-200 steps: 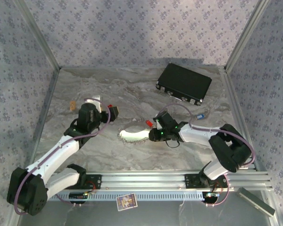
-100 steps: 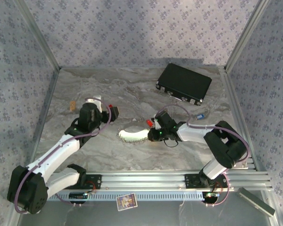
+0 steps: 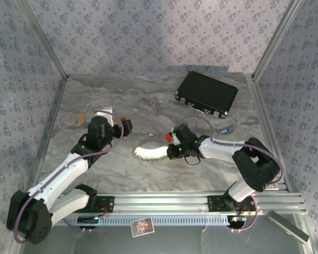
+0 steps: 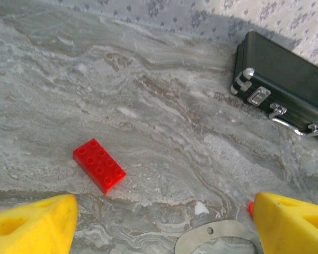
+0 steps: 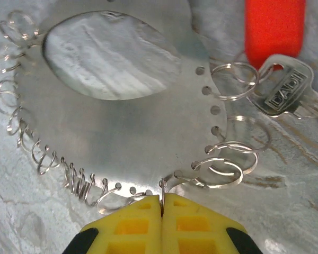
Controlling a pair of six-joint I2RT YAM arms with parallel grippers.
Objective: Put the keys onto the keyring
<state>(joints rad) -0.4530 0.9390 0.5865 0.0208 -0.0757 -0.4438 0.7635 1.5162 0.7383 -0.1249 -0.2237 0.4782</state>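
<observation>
The keyring [image 5: 122,121] is a flat silvery ring plate with several small wire loops along its rim; it lies on the table at mid-front [image 3: 150,153]. My right gripper [image 5: 160,201] is shut on one of those loops at the plate's near edge. A silver key with a red-orange tag by its head [image 5: 283,87] lies at the plate's far right, its eye against a loop; I cannot tell if it is threaded. A blue-headed key [image 3: 226,129] lies further right. My left gripper [image 4: 164,227] stands open above the table, left of the keyring's edge [image 4: 214,235], with nothing between its fingers.
A black case [image 3: 206,93] with metal latches sits at the back right, seen also in the left wrist view [image 4: 286,79]. A red brick [image 4: 99,165] lies ahead of the left gripper. Patterned walls close in the table on three sides.
My right gripper has closed its jaws onto a small loop on the keyring's rim. The left gripper has shifted slightly and stays open.
</observation>
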